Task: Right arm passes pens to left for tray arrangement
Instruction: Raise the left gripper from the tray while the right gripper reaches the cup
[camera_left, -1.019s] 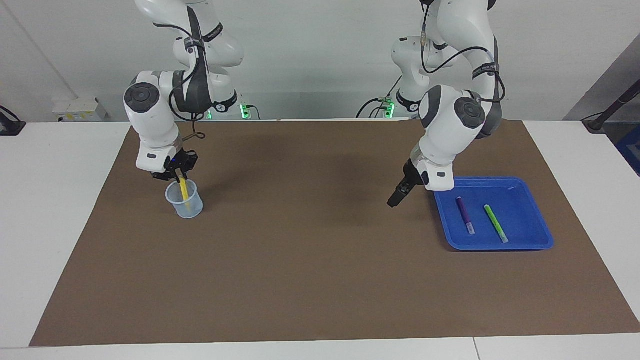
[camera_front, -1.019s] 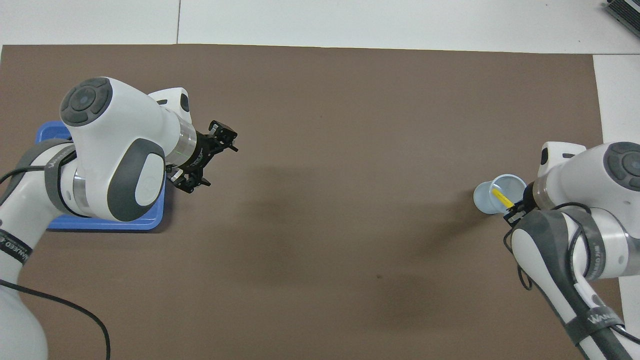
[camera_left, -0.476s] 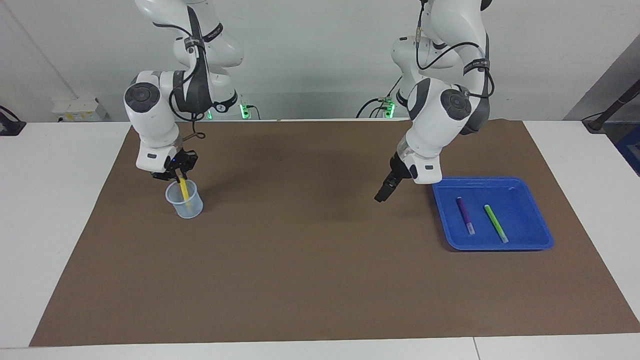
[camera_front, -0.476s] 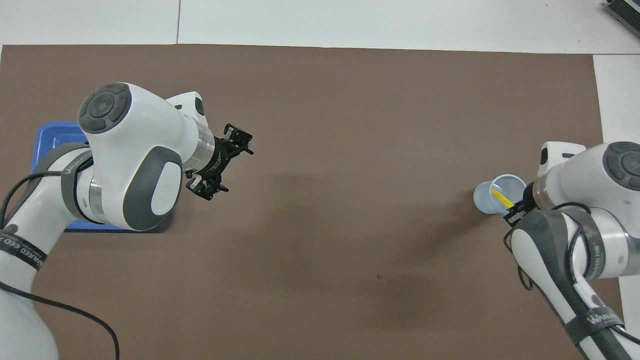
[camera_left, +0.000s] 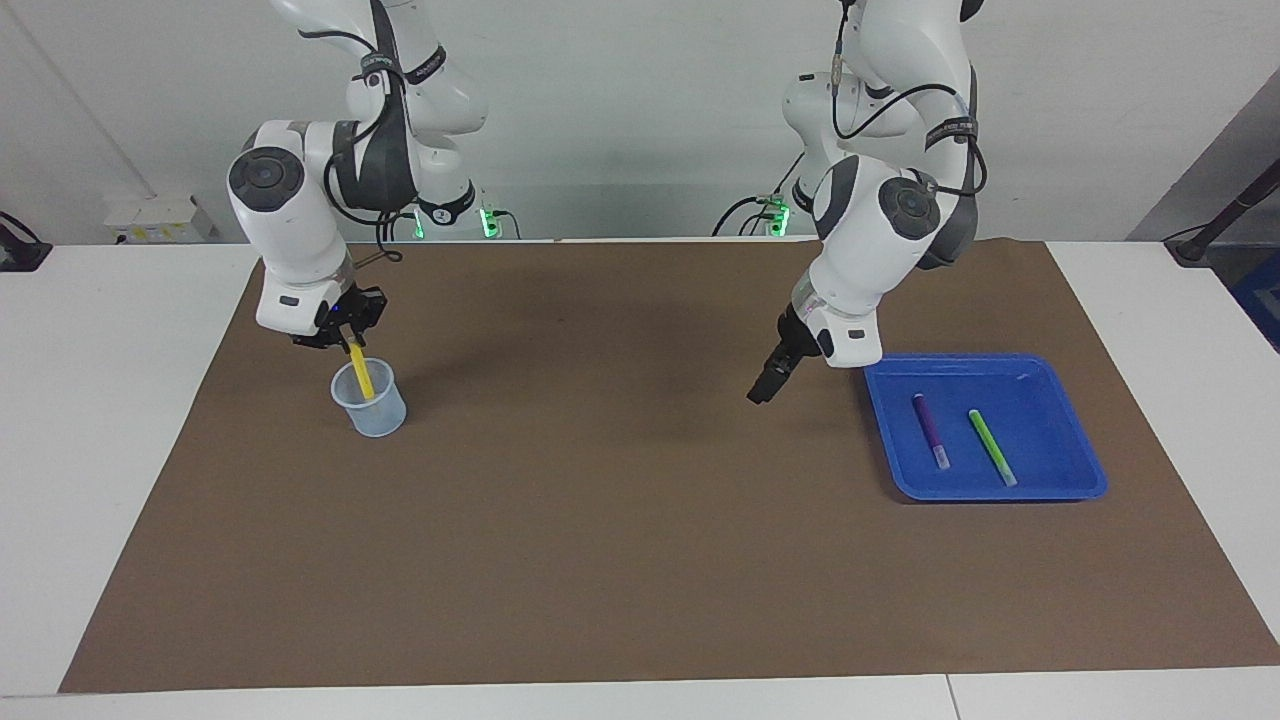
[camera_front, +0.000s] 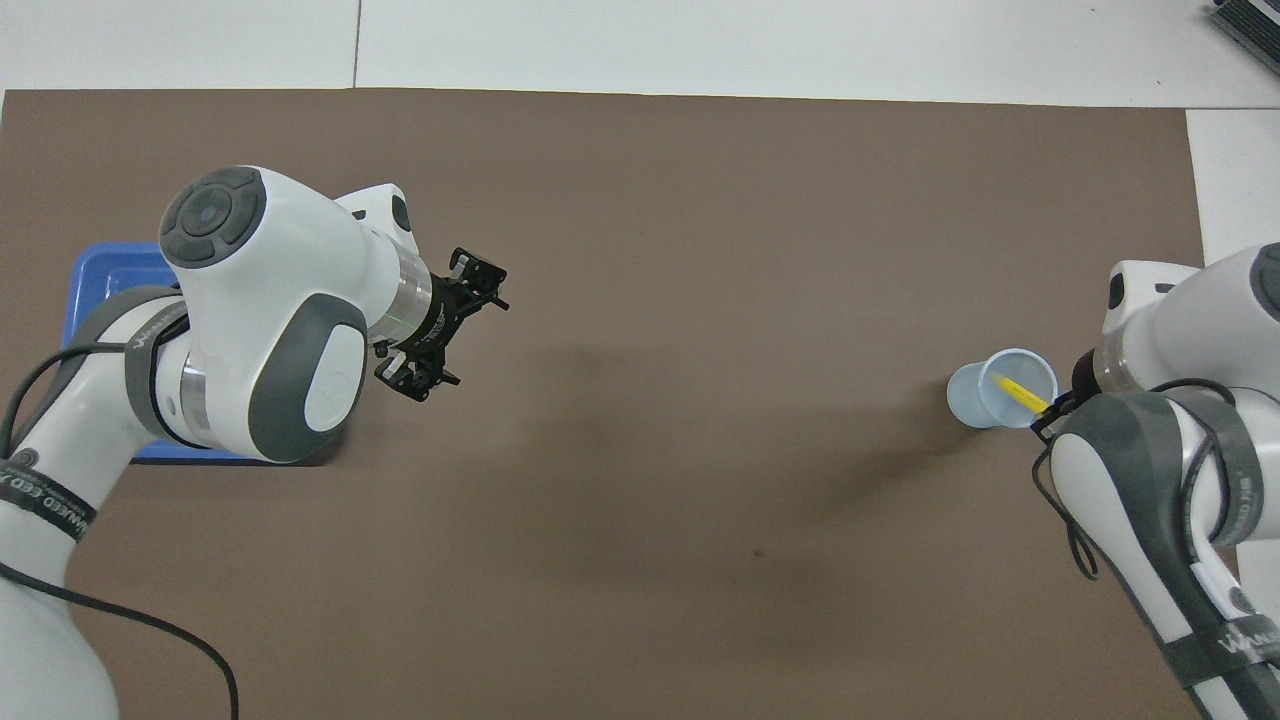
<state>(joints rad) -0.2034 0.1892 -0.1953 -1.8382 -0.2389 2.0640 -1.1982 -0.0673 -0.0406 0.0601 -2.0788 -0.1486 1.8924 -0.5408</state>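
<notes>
We see two glossy white arms (camera_left: 300, 230) with rounded joint housings, each joint capped by a dark grey disc (camera_left: 905, 207). Dark grey bands with white lettering wrap the upper links, and thin black cables (camera_left: 880, 105) loop alongside them. One wrist carries a silver ring (camera_front: 408, 300) ahead of a black linkage claw (camera_front: 455, 330). Green lights (camera_left: 487, 222) glow at the bases.

Purple pen (camera_left: 930, 430) and green pen (camera_left: 991, 446) lie in blue tray (camera_left: 1070, 478); yellow pen (camera_left: 361, 373) tilts in cup (camera_left: 372, 416).
</notes>
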